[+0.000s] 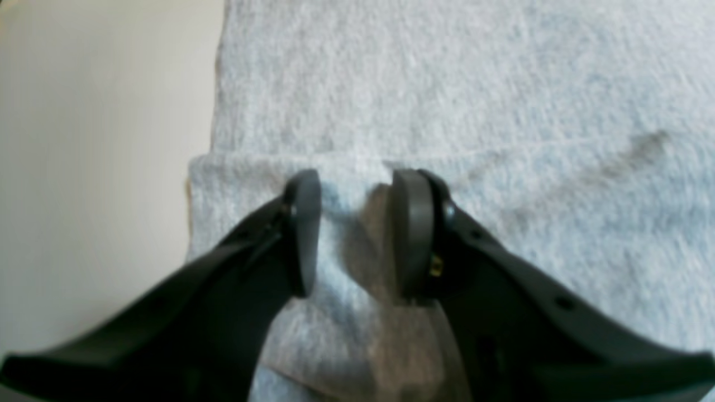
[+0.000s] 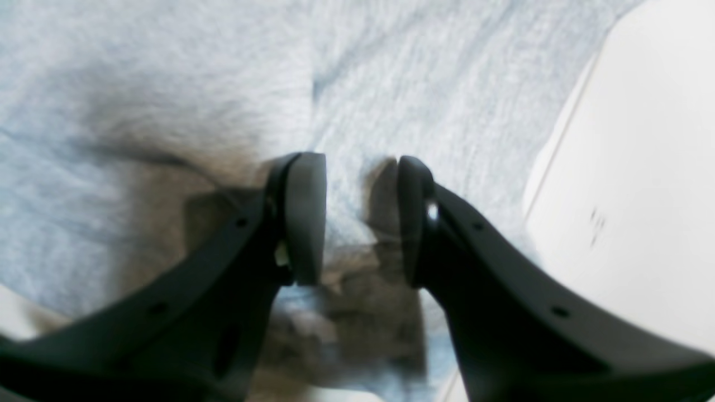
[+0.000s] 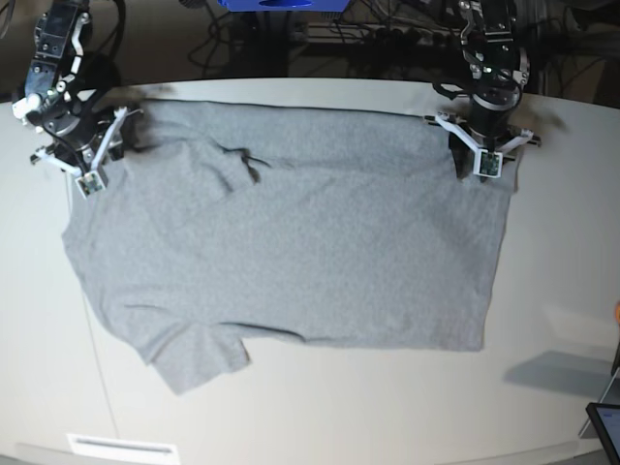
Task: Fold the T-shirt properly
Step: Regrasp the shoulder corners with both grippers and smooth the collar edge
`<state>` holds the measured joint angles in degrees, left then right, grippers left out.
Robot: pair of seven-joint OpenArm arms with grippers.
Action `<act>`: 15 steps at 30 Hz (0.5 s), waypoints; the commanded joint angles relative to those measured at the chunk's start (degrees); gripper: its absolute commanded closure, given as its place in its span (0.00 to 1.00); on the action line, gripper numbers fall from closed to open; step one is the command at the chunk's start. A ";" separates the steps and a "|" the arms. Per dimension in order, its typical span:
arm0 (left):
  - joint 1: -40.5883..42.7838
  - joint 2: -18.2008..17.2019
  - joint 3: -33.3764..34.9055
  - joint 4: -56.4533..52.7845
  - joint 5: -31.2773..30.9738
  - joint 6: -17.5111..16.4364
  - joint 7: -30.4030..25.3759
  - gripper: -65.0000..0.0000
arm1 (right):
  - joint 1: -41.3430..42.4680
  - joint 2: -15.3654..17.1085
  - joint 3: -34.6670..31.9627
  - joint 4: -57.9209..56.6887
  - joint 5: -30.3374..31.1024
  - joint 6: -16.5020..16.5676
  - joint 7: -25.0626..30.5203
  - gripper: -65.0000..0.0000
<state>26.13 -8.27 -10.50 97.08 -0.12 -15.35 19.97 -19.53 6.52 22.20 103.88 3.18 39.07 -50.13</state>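
Note:
The heather-grey T-shirt (image 3: 291,252) lies spread flat on the white table (image 3: 387,407), plain side up, with a small crease near its far-left shoulder. My left gripper (image 3: 487,163) is raised over the shirt's far-right corner. In the left wrist view that left gripper (image 1: 354,178) stands partly open, a ridge of T-shirt (image 1: 475,84) cloth below its pads, just inside the cloth's edge. My right gripper (image 3: 85,167) is at the far-left sleeve. Up close the right gripper (image 2: 360,167) is also partly open, with T-shirt (image 2: 167,84) fabric bunched below its fingers.
Cables and a blue object (image 3: 281,4) sit behind the table's far edge. A dark device (image 3: 605,426) stands at the near right corner and a white label (image 3: 121,448) lies at the near left. Bare table surrounds the shirt.

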 commanded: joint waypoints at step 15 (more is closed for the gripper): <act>4.07 -0.21 -1.32 3.71 2.10 -0.69 5.84 0.67 | -1.79 0.03 0.00 1.40 -2.43 0.93 -4.16 0.68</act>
<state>29.39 -8.23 -11.64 100.66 0.67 -15.46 22.52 -20.49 6.42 22.22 105.23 2.79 39.46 -51.11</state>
